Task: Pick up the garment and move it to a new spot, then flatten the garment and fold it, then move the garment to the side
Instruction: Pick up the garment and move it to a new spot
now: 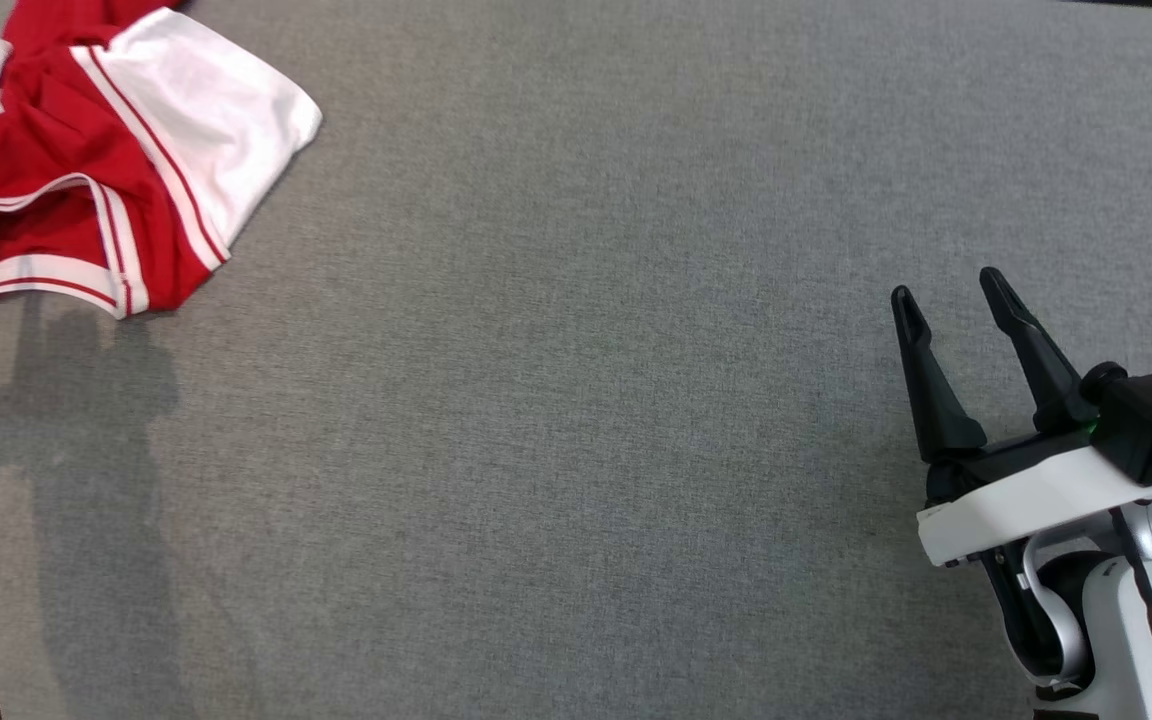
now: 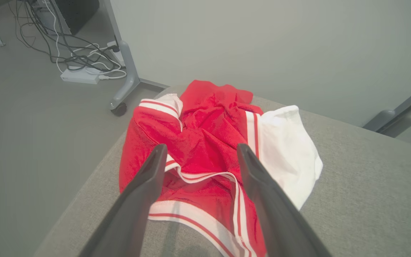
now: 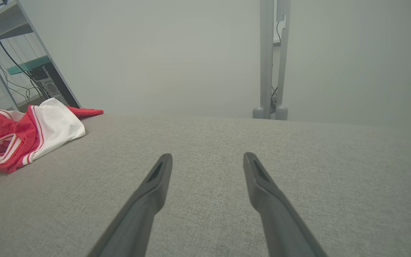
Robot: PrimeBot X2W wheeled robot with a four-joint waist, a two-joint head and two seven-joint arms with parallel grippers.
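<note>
Garment point(image 2: 209, 117) | crumpled, just ahead of left tool point(image 2: 202, 147) | jaws spread

So the left gripper point(image 2: 202, 146) has its two long dark fingers spread wide, and between them sits a crumpled red mesh garment with white striped trim and a white panel point(image 2: 209, 125). It's bunched up right at the corner of the grey fabric-covered table point(image 2: 369, 185). Down on the floor past that corner there's a white power strip point(image 2: 79, 75) in a tangle of cables point(image 2: 66, 46), next to a grey wheeled stand leg point(image 2: 128, 71).
</note>
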